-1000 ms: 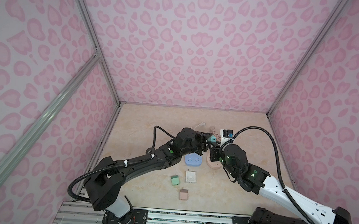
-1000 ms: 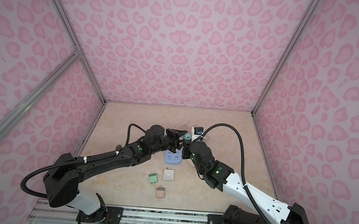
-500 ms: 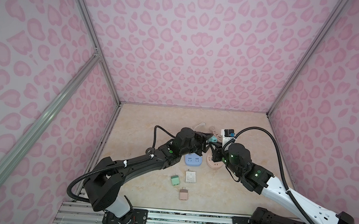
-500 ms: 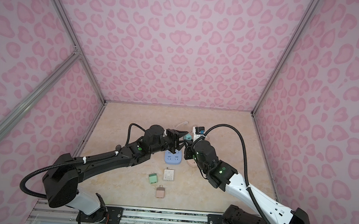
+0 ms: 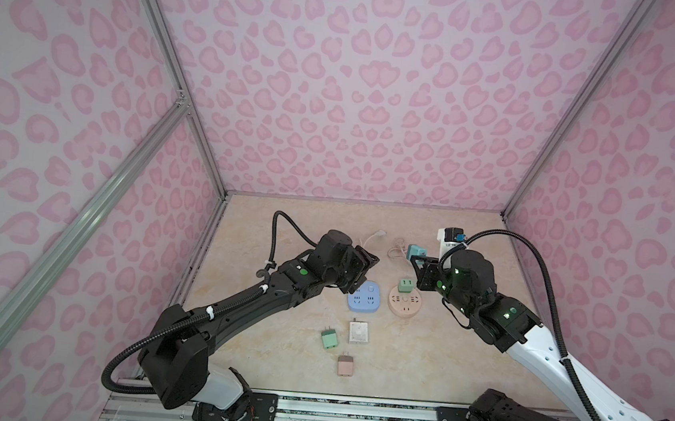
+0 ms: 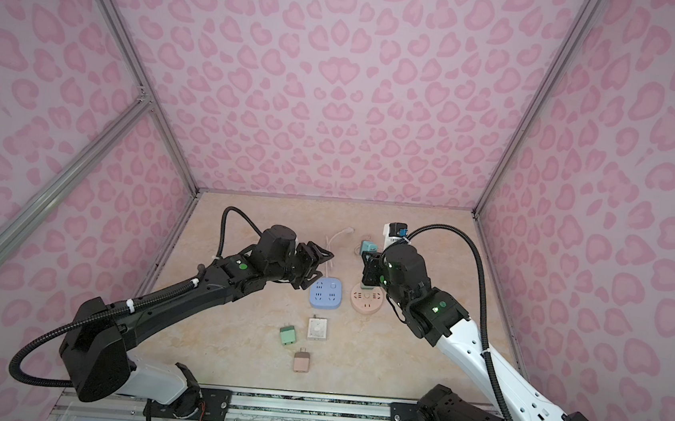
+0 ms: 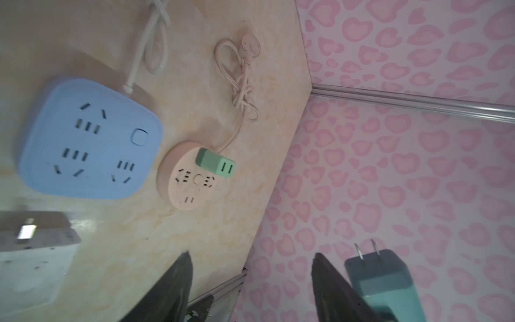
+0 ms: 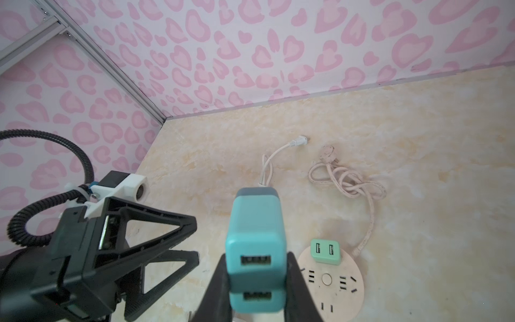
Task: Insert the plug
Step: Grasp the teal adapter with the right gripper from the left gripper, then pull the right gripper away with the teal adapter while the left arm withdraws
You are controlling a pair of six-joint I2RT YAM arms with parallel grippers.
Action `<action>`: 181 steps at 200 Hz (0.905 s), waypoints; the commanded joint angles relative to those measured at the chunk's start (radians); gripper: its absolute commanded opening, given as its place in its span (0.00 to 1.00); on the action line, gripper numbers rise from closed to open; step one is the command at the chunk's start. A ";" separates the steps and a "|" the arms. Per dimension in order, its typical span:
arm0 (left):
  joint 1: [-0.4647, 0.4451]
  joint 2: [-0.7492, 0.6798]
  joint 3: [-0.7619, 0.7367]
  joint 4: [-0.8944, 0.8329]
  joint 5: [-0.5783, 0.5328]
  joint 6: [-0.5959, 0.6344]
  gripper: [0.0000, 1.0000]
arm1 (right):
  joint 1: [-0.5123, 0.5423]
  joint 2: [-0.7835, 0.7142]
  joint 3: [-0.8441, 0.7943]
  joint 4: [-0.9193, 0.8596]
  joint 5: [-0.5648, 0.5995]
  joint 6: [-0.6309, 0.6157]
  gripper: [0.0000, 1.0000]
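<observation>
A teal two-port plug [image 8: 255, 237] sits between the fingers of my right gripper [image 8: 256, 278], which is shut on its sides; its prongs point away from the wrist camera. In both top views the plug [image 5: 416, 251] hangs above the table behind a round pink socket [image 5: 404, 302]. A green plug [image 5: 405, 285] sits in that socket. A blue power strip [image 5: 363, 301] lies to its left. My left gripper [image 5: 366, 264] stands open and empty just left of the teal plug [image 7: 381, 276], which is outside its jaws, past one finger [image 7: 331, 287].
Three loose plugs lie nearer the front: green [image 5: 328, 338], white [image 5: 358, 332] and pink [image 5: 345, 365]. A white cord [image 8: 271, 159] and a knotted pink cord [image 8: 348, 181] lie behind the sockets. Pink patterned walls enclose the table on three sides.
My left gripper has opened, let go of the teal plug and drawn back to the left. The right gripper has closed on the plug and keeps it, a gap now showing between the two grippers.
</observation>
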 commanded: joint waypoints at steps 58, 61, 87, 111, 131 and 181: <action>-0.024 -0.406 -0.065 -0.560 -0.545 0.594 0.64 | -0.038 0.125 0.199 -0.474 -0.111 -0.157 0.00; -0.024 -0.428 -0.071 -0.560 -0.554 0.597 0.64 | -0.039 0.118 0.192 -0.469 -0.112 -0.154 0.00; -0.025 -0.604 -0.160 -0.563 -0.655 0.633 0.71 | -0.037 0.057 0.147 -0.465 -0.105 -0.156 0.00; -0.025 -0.714 -0.212 -0.608 -0.745 0.677 0.78 | -0.040 0.059 0.166 -0.535 -0.087 -0.174 0.00; -0.025 -0.758 -0.225 -0.659 -0.776 0.710 0.79 | -0.063 0.100 0.177 -0.579 -0.152 -0.183 0.00; -0.025 -0.850 -0.265 -0.679 -0.843 0.694 0.82 | -0.142 0.245 0.242 -0.705 -0.258 -0.233 0.00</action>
